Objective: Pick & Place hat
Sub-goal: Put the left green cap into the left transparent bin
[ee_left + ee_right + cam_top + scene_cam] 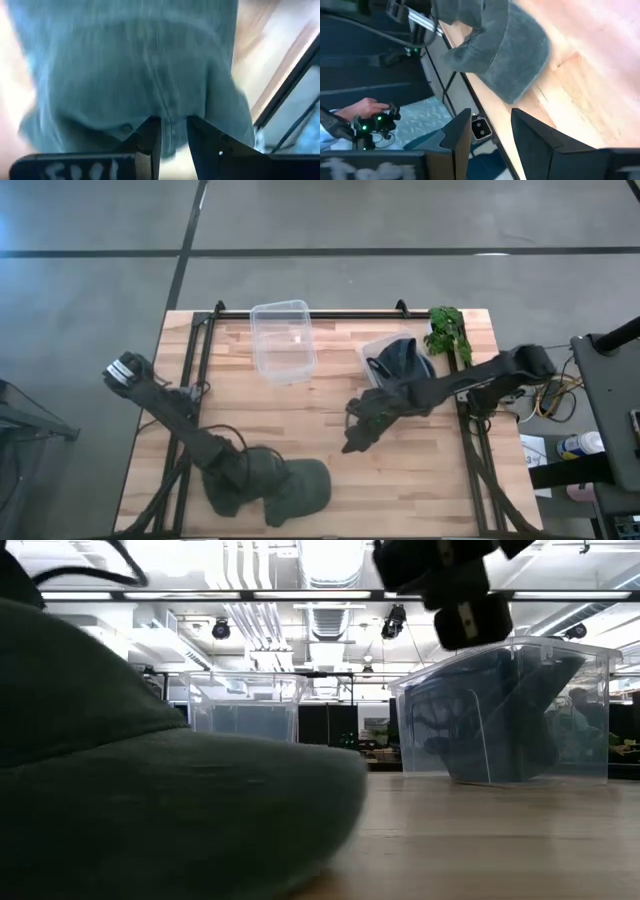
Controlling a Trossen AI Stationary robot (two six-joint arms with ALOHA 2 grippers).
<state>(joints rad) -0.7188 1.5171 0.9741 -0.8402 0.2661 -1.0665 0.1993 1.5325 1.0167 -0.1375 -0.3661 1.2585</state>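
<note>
A dark green hat (300,488) lies on the table close to its near edge, and it fills the left foreground of the low view (150,800). My left gripper (250,480) reaches it from the table's left and is shut on its cloth (173,132). My right gripper (352,442) hangs open above the bare middle of the table, right of the hat, touching nothing (490,127). From there the hat's brim (515,55) is visible by the table edge. In the low view this gripper (460,600) sits high above the board. My left gripper pinches a fold of the hat's crown cloth (172,117) between its two fingers. It comes in slanting down from the table's left. The hat spreads out beyond the fingers and seems to rest on the table; one layer or several, I cannot tell.
Two clear plastic bins stand toward the far edge: an empty one (283,340) and, to its right, one holding a dark hat (400,362). A leafy green bunch (448,330) lies at the far right corner. A person's hand on a controller (367,112) shows beyond the near edge.
</note>
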